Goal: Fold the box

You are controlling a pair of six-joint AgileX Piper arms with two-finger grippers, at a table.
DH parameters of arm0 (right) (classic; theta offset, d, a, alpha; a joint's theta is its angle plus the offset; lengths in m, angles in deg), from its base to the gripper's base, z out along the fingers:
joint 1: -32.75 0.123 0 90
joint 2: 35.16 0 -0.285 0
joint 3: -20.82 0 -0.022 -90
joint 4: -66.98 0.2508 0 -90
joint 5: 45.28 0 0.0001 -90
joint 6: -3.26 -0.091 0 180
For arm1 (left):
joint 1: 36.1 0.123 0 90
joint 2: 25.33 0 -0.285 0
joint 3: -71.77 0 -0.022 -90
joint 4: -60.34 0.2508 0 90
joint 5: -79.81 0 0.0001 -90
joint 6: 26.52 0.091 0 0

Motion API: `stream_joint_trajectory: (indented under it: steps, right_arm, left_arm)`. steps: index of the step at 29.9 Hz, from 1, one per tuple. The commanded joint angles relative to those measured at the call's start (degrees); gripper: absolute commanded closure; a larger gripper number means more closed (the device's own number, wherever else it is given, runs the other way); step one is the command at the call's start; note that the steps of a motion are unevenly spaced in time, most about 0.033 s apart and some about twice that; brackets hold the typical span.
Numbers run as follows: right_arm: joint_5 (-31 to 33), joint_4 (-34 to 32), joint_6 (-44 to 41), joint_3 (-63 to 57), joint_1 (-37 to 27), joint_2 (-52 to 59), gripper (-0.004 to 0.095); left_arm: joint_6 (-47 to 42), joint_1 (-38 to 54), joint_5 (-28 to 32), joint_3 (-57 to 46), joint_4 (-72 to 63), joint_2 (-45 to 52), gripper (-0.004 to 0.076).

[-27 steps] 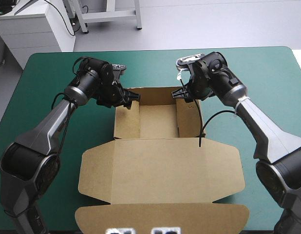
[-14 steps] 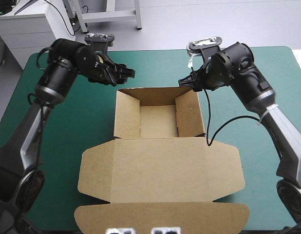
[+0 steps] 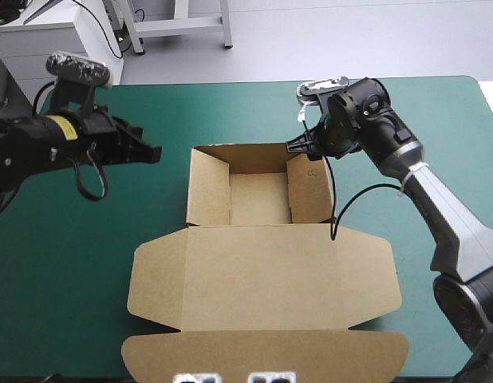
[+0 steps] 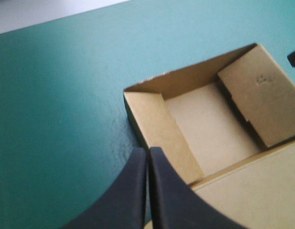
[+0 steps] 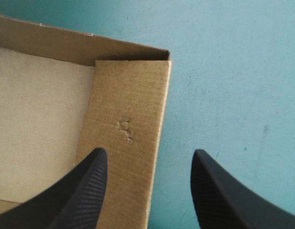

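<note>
The brown box (image 3: 262, 271) lies mid-table as an open tray with its lid flat toward the near edge. Its back and side walls stand up, and the right wall (image 3: 312, 187) leans inward. My left gripper (image 3: 155, 150) is shut and holds nothing, hovering over the cover well left of the tray's far left corner. In the left wrist view the shut gripper (image 4: 148, 155) points at the box (image 4: 209, 114) from beside its left wall. My right gripper (image 3: 297, 146) is open at the tray's far right corner. In the right wrist view this gripper (image 5: 150, 153) straddles the top edge of the right wall (image 5: 128, 129).
The teal-green cover (image 3: 71, 239) lies bare on both sides of the box and beyond its back wall. The lid's front flap (image 3: 262, 355) reaches almost to the table's near edge.
My left gripper left the tray's far left corner, rose, swung out left and shut. My right gripper lifted a little, then came back down to the far right corner, still open.
</note>
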Motion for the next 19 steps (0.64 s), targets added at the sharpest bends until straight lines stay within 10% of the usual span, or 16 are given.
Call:
stream_joint_trajectory:
  steps: [1, 19]
  right_arm:
    - [0.2, 0.1, -0.1, 1.3, 0.1, -0.1, 0.0423]
    - [0.2, 8.7, 2.5, 1.0, -5.5, -6.7, 0.0500]
  left_arm:
    - [0.3, -0.2, 0.3, -7.6, 1.7, 6.4, 0.0732]
    - [-1.2, -0.2, 11.2, -44.5, 1.8, 27.3, 0.0732]
